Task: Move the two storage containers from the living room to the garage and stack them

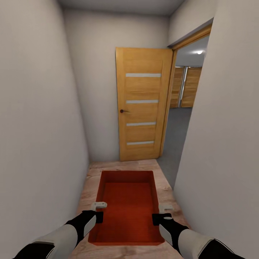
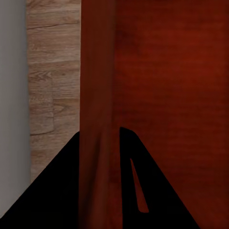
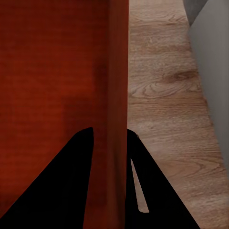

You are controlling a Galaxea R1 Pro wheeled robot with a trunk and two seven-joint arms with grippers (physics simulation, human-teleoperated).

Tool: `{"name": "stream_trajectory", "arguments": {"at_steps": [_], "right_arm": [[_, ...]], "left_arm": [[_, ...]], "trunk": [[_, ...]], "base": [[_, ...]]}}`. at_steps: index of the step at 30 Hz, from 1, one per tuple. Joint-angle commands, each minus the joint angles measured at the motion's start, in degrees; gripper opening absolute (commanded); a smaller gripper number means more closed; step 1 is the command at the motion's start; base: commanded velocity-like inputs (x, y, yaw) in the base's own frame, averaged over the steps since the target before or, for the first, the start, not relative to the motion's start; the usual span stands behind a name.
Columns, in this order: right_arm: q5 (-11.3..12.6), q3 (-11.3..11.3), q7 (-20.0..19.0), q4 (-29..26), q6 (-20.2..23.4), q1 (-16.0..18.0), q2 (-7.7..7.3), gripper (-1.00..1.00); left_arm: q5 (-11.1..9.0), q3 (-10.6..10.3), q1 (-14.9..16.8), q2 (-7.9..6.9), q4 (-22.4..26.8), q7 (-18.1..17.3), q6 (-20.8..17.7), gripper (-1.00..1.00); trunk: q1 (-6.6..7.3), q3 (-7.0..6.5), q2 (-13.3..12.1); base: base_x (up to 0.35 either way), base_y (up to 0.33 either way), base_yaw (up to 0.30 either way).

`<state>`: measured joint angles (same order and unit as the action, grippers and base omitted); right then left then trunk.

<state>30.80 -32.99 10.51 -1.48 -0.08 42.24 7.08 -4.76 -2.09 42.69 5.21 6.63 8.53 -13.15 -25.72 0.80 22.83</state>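
An orange-red storage container (image 1: 127, 205) hangs level in front of me over the light wood plank floor, carried between both arms. My left gripper (image 1: 98, 211) is shut on its left wall (image 2: 98, 95). My right gripper (image 1: 162, 213) is shut on its right wall (image 3: 117, 86). In each wrist view the dark fingers (image 2: 57, 191) (image 3: 157, 191) straddle a wall, with the ribbed inner base (image 2: 176, 86) on one side and the planks on the other. Past an open doorway at the right lies the grey floor (image 1: 176, 136) of the garage.
I am in a narrow hallway with white walls (image 1: 39, 126) close on both sides. An open wooden door (image 1: 142, 104) with a dark knob stands ahead, swung against the end wall. The doorway's frame (image 1: 169, 104) is at the right; wooden panels (image 1: 189, 86) show far inside.
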Motion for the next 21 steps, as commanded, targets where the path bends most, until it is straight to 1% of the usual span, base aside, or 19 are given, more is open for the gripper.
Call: {"name": "stream_trajectory", "arguments": {"at_steps": [1,21], "right_arm": [[0.57,-0.67,-0.14,-0.07,-0.01,0.04,0.04,-1.00],[0.57,-0.67,-0.14,-0.07,-0.01,0.04,0.04,-1.00]], "left_arm": [[0.63,0.70,0.00,0.02,0.13,0.43,-0.39,-1.00],[0.63,0.72,0.01,0.00,0.14,0.43,-0.39,-1.00]], "trunk": [[-0.06,0.08,0.09],[-0.06,0.08,0.09]], "base": [[0.323,0.000,0.000],[0.323,0.000,0.000]]}}
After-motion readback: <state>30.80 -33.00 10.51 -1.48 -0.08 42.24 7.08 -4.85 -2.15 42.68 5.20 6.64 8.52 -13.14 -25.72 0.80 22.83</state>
